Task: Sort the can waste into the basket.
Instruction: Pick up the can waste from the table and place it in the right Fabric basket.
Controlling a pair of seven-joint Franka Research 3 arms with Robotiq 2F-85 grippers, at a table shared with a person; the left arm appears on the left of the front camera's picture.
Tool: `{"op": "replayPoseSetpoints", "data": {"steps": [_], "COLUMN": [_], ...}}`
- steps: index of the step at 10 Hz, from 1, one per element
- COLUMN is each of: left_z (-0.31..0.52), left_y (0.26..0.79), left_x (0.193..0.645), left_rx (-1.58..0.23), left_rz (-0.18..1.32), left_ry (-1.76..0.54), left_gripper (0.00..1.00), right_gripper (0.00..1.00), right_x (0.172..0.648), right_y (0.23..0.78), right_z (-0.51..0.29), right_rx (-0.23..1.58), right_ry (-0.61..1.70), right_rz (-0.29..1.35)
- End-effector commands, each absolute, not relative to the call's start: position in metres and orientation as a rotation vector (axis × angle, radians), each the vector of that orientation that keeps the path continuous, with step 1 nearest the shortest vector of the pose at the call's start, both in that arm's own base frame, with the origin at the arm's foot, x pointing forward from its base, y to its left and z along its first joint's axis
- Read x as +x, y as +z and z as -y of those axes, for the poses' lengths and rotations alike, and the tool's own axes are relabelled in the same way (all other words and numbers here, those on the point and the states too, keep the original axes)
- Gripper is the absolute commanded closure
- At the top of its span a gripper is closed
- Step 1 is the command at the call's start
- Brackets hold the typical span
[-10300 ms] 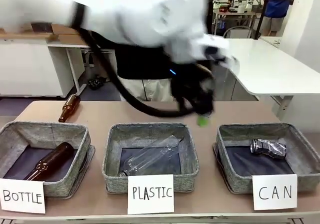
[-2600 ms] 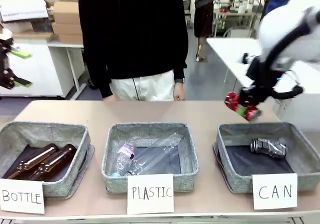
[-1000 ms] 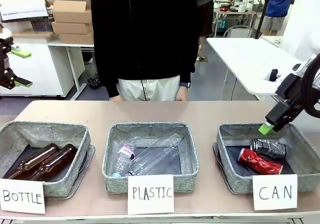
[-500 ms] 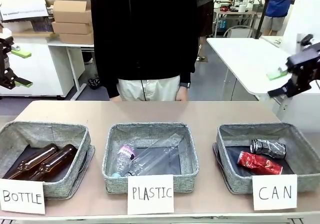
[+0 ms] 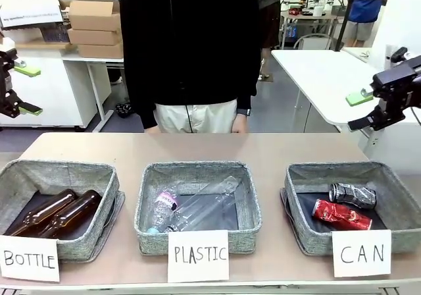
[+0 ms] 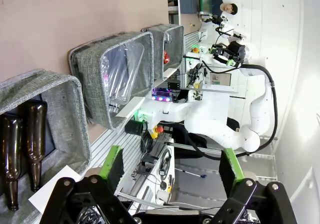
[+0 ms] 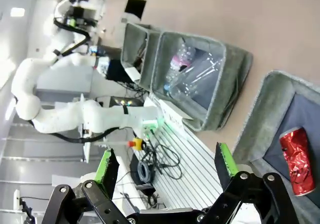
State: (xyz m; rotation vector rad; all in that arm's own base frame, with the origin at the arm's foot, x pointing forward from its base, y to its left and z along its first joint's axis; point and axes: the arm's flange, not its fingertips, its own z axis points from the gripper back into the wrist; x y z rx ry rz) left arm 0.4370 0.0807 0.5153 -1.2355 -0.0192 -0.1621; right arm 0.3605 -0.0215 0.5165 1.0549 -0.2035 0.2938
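Resting in the CAN basket (image 5: pixel 400 206): red can (image 5: pixel 341 214), dented can (image 5: pixel 352 194).

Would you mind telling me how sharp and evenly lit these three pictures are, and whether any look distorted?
Front view: sharp and evenly lit, the red can and the CAN sign crisp, shadows soft. Left wrist view: rolled sideways, wide-angle bend at the edges, the brown bottles clear. Right wrist view: also rolled, bright glare in the upper left corner, the basket slightly soft.

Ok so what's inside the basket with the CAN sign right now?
The CAN basket holds two cans on its dark lining: a red can at the front and a dented silvery-black can behind it. The near wall and the sign cover the front strip of the floor.
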Motion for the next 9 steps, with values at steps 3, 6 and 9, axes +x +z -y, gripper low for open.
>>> {"op": "replayPoseSetpoints", "data": {"steps": [3, 6, 9], "left_z": [-0.0805, -0.0805, -0.0805], "left_y": [0.5178, 0.5178, 0.5178], "left_x": [0.4353, 0.4353, 0.4353], "left_rx": [-1.227, -1.227, -1.227], "left_rz": [0.014, 0.014, 0.014], "left_ry": [-0.157, -0.157, -0.157], "left_gripper": [0.00, 0.00, 0.00], "right_gripper": [0.00, 0.00, 0.00], "right_x": [0.3613, 0.3613, 0.3613], "right_y": [0.5185, 0.5185, 0.5185], "right_z": [0.0279, 0.0279, 0.0279], "right_rx": [1.036, 1.036, 1.036], "right_ry": [0.315, 0.315, 0.315], "right_rz": [0.232, 0.232, 0.232]}}
